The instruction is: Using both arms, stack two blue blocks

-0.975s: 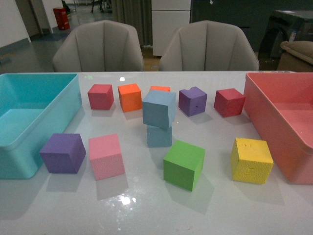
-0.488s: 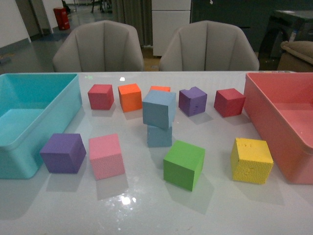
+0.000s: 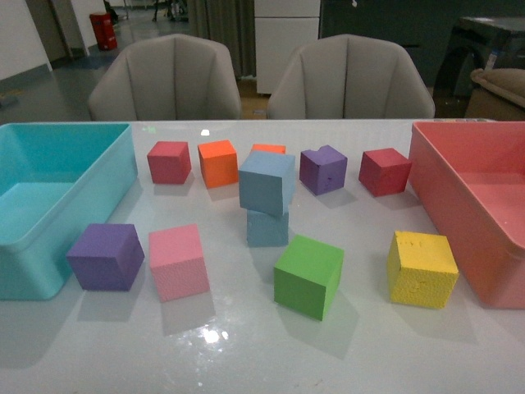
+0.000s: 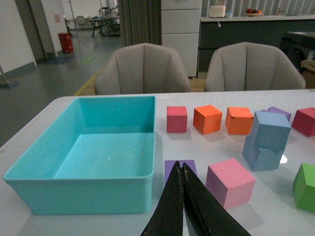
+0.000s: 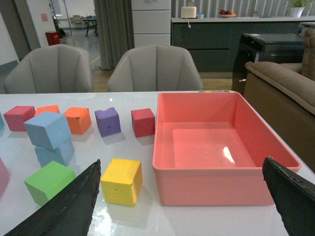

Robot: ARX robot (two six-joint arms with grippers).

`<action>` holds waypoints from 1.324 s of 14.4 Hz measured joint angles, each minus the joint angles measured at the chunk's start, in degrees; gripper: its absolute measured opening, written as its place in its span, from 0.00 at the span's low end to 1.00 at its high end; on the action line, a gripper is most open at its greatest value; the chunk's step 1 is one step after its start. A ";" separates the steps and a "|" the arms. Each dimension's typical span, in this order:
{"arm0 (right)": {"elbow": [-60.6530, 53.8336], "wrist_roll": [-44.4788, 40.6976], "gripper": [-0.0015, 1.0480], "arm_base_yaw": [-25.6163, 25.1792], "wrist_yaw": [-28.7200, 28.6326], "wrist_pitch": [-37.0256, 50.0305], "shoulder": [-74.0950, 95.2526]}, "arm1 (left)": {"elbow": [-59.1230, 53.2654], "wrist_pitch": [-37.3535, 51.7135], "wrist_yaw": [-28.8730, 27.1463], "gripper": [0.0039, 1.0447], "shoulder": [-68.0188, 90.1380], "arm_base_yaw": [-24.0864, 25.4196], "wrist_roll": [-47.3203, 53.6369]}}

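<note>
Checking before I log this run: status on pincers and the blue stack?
Left pincer shut, empty. Right pincer open, empty. Upper blue block sits skewed on lower blue block, overhanging. Both pincers clear of stack; nothing in the way.

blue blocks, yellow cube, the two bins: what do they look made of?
Blue blocks: likely foam, with matte, faintly grainy faces and soft edges. Yellow cube: the same look, with small pits in its front face, so probably foam too. Turquoise bin and pink bin: likely moulded plastic, with smooth thin walls, rounded rims and a light glint on the pink floor.
</note>
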 joint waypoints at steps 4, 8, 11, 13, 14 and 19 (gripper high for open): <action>0.00 -0.02 0.94 0.00 -0.02 0.00 0.00 | 0.33 -10.84 -0.13 0.01 -10.80 0.00 0.02; 0.00 0.00 0.94 0.00 0.00 0.00 0.00 | 0.02 -11.43 0.00 0.07 -10.80 0.00 0.00; 0.00 0.00 0.94 0.00 0.00 -0.02 0.00 | 0.02 -11.43 0.00 0.43 -10.80 0.00 0.00; 0.00 0.00 0.94 0.00 0.00 -0.02 0.00 | 0.02 -11.43 0.00 0.69 -10.80 0.00 0.00; 0.00 0.00 0.94 0.00 0.00 -0.02 0.00 | 0.02 -11.43 0.00 0.81 -10.80 0.00 0.00; 0.00 0.00 0.94 0.00 0.00 -0.02 0.00 | 0.02 -11.43 0.00 0.94 -10.80 0.00 0.00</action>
